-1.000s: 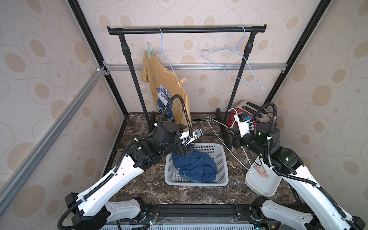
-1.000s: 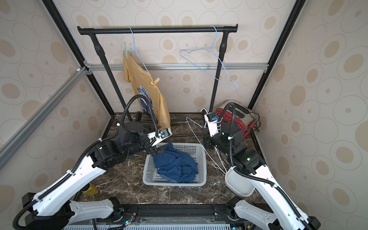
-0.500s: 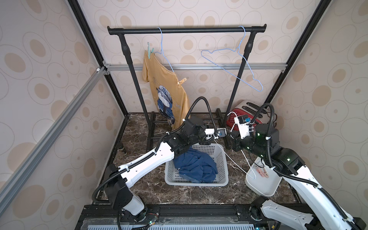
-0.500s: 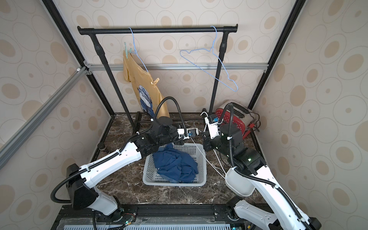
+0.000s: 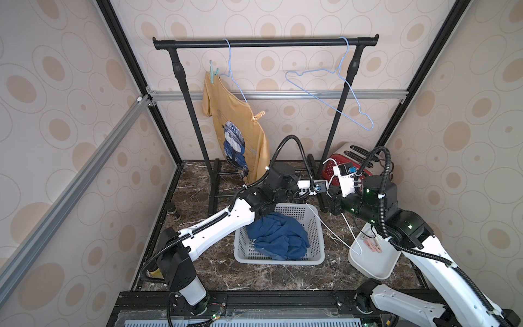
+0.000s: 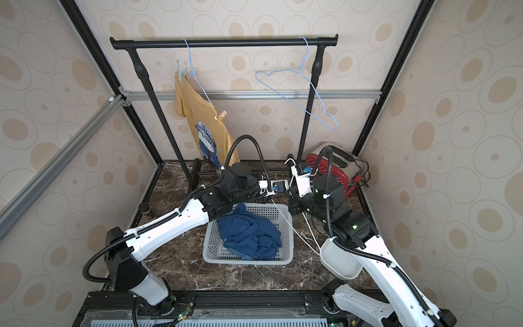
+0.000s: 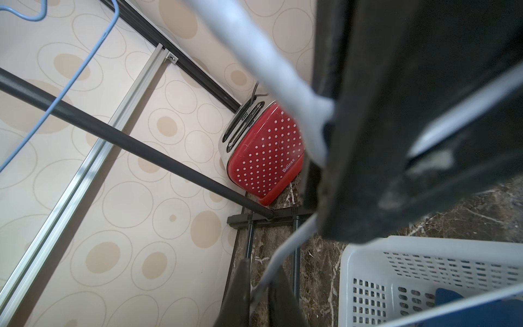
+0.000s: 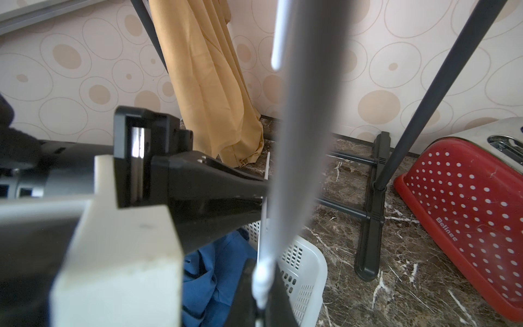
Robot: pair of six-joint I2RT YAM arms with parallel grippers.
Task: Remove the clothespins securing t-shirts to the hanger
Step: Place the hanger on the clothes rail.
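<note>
Done: blue t-shirts [image 5: 277,237] in basket [image 5: 278,260]. Outstanding, basket's 12 o'clock: mustard t-shirt [image 5: 240,133], teal clothespin [image 5: 212,72], tan clothespin [image 5: 258,116]. White hanger [image 5: 328,225] pinched by left gripper [image 7: 259,297], right gripper [image 8: 261,294].

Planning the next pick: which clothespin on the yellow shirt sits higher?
The teal clothespin, at the blue hanger's raised end just under the rail; the tan clothespin grips the lower shoulder end.

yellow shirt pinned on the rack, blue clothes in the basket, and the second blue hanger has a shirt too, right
No: both top views show the second blue hanger bare. The yellow shirt is pinned on the rack, blue clothes in the basket.
</note>
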